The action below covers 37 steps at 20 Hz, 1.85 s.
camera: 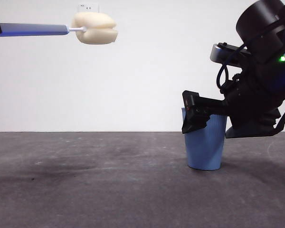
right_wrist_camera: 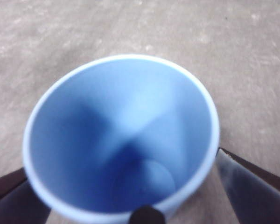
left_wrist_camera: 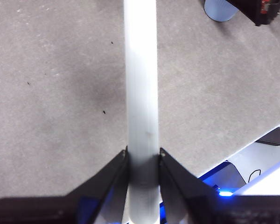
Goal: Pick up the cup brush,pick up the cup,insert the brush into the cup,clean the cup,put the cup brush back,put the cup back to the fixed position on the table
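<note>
1. The left claw pinches the grey handle of the cup brush, one jaw pressed to each side of the handle.
2. The brush is held level and high above the desk. Its cream-yellow sponge head points toward the cup's side of the scene, and a short white neck joins head to handle.
3. Only a black edge of the left arm shows at the top corner of the front view, where the handle meets the frame.
4. The cup stands upright on the desk, base down and mouth open upward. It is well apart from the brush head and far below it.
5. The right claw is at the cup's rim. In the right wrist view its jaws sit one on each side of the cup's outside wall, close against it. Whether they are actually squeezing the wall cannot be judged from that view.
6. The cup's inside looks bare blue down to the base.
7. The right arm's dark body, with looped cables and a small green light, fills the space above and beside the cup.
8. The desk surface is dark grey with pale scuffs and a few small dark specks. In the left wrist view a pale floor area with a dark cable shows past its edge.
9. A white wall outlet sits behind the sponge head.
</note>
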Each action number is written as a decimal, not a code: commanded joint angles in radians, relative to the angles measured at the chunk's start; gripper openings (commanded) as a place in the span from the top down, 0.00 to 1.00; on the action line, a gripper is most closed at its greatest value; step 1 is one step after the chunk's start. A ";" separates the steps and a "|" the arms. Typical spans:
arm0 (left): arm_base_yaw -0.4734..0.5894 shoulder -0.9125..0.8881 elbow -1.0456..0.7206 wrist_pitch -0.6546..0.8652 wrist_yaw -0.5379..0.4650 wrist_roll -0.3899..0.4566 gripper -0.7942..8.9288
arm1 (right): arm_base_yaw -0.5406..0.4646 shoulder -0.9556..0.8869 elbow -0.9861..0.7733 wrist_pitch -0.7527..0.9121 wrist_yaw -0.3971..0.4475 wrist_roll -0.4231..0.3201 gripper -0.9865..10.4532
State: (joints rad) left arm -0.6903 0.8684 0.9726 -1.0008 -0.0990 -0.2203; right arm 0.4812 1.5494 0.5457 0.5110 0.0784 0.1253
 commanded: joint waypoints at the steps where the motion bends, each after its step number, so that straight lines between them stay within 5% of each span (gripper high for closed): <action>1: -0.003 -0.002 -0.003 0.005 -0.001 -0.015 0.93 | -0.009 0.039 -0.011 0.033 -0.002 -0.011 0.40; 8: -0.003 -0.002 -0.003 0.005 -0.003 -0.014 0.93 | 0.002 0.052 -0.010 0.113 -0.002 -0.042 0.93; 14: -0.002 0.016 -0.003 0.004 -0.003 0.080 0.93 | 0.044 -0.066 -0.003 -0.047 0.002 -0.145 0.93; 19: -0.002 0.097 -0.003 -0.011 -0.002 0.263 0.93 | 0.068 -0.229 0.103 -0.520 0.018 -0.358 0.93; 22: -0.002 0.182 -0.003 -0.012 0.006 0.355 0.93 | 0.090 -0.239 0.188 -0.763 0.106 -0.429 0.93; 26: -0.003 0.282 -0.003 -0.014 0.061 0.459 0.93 | 0.174 -0.238 0.242 -0.961 0.264 -0.653 0.93; 33: -0.026 0.309 -0.003 -0.042 0.135 0.516 0.93 | 0.281 -0.216 0.243 -1.031 0.509 -0.885 0.93; 37: -0.071 0.309 -0.003 -0.038 0.205 0.506 0.93 | 0.358 -0.212 0.243 -1.031 0.554 -0.954 0.93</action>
State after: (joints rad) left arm -0.7578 1.1778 0.9726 -1.0458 0.0978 0.2817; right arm 0.8368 1.3300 0.7853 -0.5259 0.6266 -0.8024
